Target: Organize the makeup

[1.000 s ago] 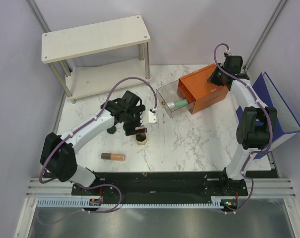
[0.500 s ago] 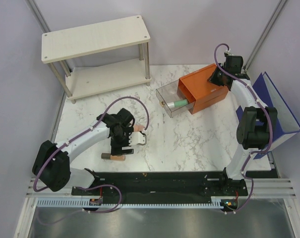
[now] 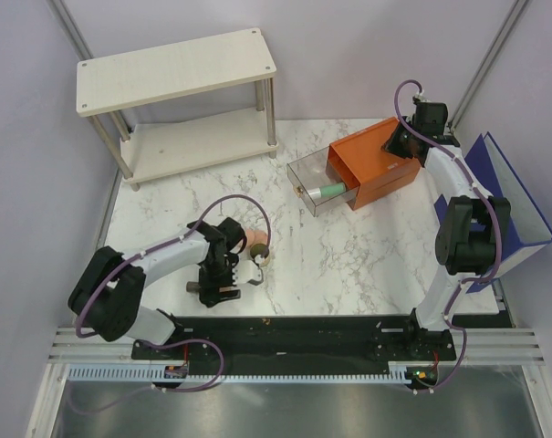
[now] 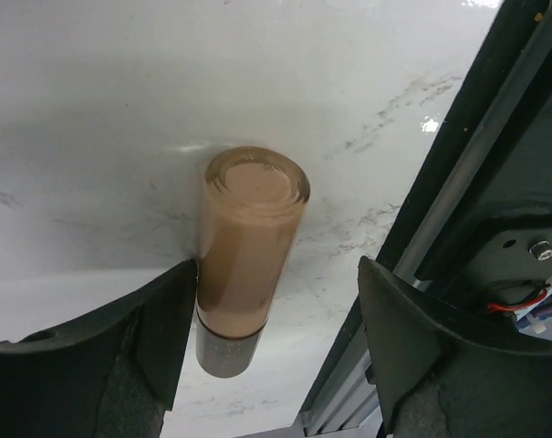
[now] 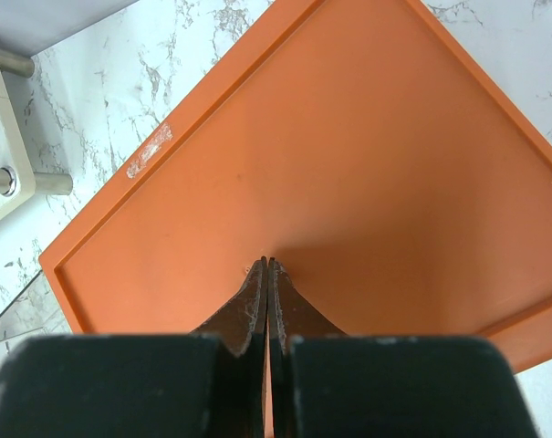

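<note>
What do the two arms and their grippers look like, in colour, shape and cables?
The left arm and right arm have white shells with black joints. A purple cable loops along each. The left gripper and right gripper have dark, matte, wedge-shaped fingers; the right ones look scuffed at the tips.

The left gripper [image 3: 224,291] hangs low over the near left of the marble surface [image 3: 348,265]. It covers most of a tan tube [image 3: 194,287], whose dark end sticks out to the left. Just right of that arm lie a peach disc [image 3: 255,239] and a jar [image 3: 263,255], close together. At far right, the right gripper [image 3: 400,141] is over the orange box [image 3: 371,169]. The box's clear drawer [image 3: 305,178] is pulled out leftward, with a mint tube [image 3: 331,191] inside.
</note>
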Motion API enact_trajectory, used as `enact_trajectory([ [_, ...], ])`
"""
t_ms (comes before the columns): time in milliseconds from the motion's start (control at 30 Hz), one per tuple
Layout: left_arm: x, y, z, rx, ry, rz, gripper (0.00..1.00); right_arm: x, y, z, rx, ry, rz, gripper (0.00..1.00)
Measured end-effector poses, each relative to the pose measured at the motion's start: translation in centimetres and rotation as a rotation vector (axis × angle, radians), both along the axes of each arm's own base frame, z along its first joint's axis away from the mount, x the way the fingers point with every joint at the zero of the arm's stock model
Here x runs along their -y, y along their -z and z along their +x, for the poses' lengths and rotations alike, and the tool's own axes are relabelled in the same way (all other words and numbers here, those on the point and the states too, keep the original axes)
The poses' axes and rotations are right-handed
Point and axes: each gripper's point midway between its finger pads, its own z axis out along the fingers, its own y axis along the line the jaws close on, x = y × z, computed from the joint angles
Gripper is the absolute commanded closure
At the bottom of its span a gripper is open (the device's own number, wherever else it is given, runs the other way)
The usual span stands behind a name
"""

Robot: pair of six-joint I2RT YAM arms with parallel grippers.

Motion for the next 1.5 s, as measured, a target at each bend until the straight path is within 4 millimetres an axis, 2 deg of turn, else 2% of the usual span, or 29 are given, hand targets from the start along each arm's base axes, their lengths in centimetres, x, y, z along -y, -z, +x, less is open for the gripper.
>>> enact_trajectory([
  [67,0.0,0.6,0.0,-0.013,-0.009,0.01,0.42,0.0,0.0,0.0,0.0,0.0,0.001,1.0],
  [100,0.0,0.9,0.2,-0.011,-0.012,0.019,0.47,0.0,0.0,0.0,0.0,0.0,0.001,1.0],
  [133,0.0,1.0,0.6,0.002,-0.02,0.027,0.63,0.0,0.0,0.0,0.0,0.0,0.001,1.0],
  [167,0.0,1.2,1.0,0.013,-0.026,0.035,0.74,0.0,0.0,0.0,0.0,-0.001,0.001,1.0],
  [200,0.0,1.2,1.2,0.016,-0.036,0.042,0.97,0.0,0.0,0.0,0.0,0.0,0.001,1.0],
  [533,-0.3,1.1,2.0,-0.019,-0.132,0.146,0.98,0.0,0.0,0.0,0.001,0.0,0.003,1.0],
  [633,-0.1,0.9,3.5,0.04,-0.153,0.137,0.98,0.0,0.0,0.0,0.001,0.001,0.003,1.0],
  [733,1.2,0.1,6.4,0.138,-0.188,0.073,0.98,0.0,0.0,0.0,0.001,0.001,0.004,1.0],
  [800,2.8,-1.8,9.4,0.234,-0.217,-0.006,0.98,0.0,0.0,0.0,0.001,0.001,0.004,1.0],
  [900,5.9,-6.3,14.2,0.399,-0.245,-0.156,0.98,0.0,0.0,0.0,0.001,0.001,0.005,1.0],
  [967,8.4,-10.2,17.5,0.507,-0.25,-0.275,0.98,0.0,0.0,0.0,0.002,0.002,0.005,1.0],
  [1067,11.6,-14.5,20.7,0.601,-0.243,-0.423,0.98,0.0,0.0,0.1,0.002,0.001,0.005,1.0],
  [1167,15.8,-18.1,24.2,0.635,-0.235,-0.577,0.98,0.0,0.0,0.1,0.006,0.003,0.006,1.0],
  [1233,18.4,-19.3,26.3,0.629,-0.23,-0.659,0.98,0.0,0.0,0.3,0.014,0.005,0.008,1.0],
  [1367,23.5,-20.6,29.8,0.585,-0.213,-0.808,0.98,0.0,0.0,0.4,0.023,0.008,0.01,1.0],
  [1500,26.2,-20.7,30.5,0.534,-0.177,-0.883,0.98,0.0,0.0,0.5,0.029,0.009,0.012,1.0],
])
